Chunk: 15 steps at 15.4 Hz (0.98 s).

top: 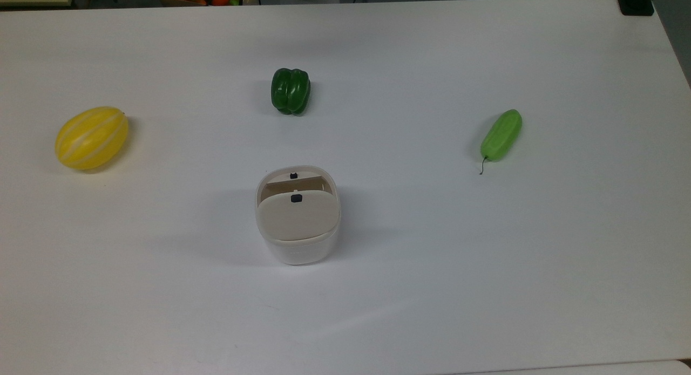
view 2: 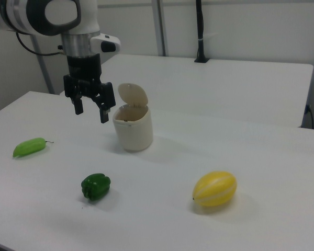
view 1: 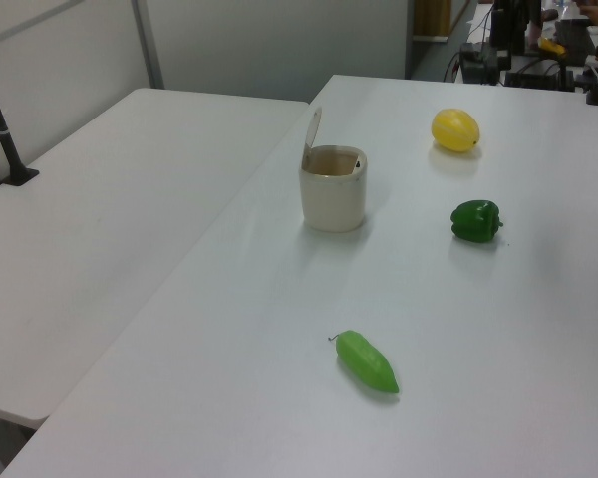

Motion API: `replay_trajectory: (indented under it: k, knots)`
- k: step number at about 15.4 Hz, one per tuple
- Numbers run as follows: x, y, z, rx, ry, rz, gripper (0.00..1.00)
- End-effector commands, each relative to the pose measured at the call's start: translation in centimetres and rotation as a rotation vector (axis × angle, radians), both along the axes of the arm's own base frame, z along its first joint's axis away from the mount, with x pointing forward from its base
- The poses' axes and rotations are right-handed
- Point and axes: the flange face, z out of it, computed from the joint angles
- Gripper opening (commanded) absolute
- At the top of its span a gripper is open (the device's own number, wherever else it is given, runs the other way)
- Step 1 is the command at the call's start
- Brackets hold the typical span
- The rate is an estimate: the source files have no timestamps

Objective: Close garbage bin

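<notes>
Garbage bin mid-table, lid upright and open. Gripper just off the right view's left of it, raised above the table, fingers spread and empty.

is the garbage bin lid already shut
No, the beige lid stands raised above the open garbage bin in the right view.

No writing, label, brand or number could be read anywhere in the three views. The garbage bin bore no legible marking, and the bench was plain.
</notes>
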Motion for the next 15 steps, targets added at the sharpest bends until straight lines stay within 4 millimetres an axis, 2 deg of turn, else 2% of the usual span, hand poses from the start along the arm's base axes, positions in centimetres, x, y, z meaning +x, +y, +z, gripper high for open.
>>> replay_trajectory:
  k: [1,5,7,12,13,14,15]
  knots:
    - [1.5,-1.0,-0.1,0.04,-0.058,0.005,1.0]
    - [2.6,-0.1,-1.5,0.08,-0.049,0.008,1.0]
    - [3.1,0.4,-1.4,0.138,-0.084,-0.003,1.0]
    - [4.4,0.1,-0.4,0.139,-0.198,-0.024,1.0]
    - [5.0,0.5,0.0,0.134,-0.245,-0.022,0.96]
    - [5.4,1.1,0.5,0.131,-0.284,-0.015,0.87]
    - [5.6,1.4,1.0,0.129,-0.313,-0.01,0.72]
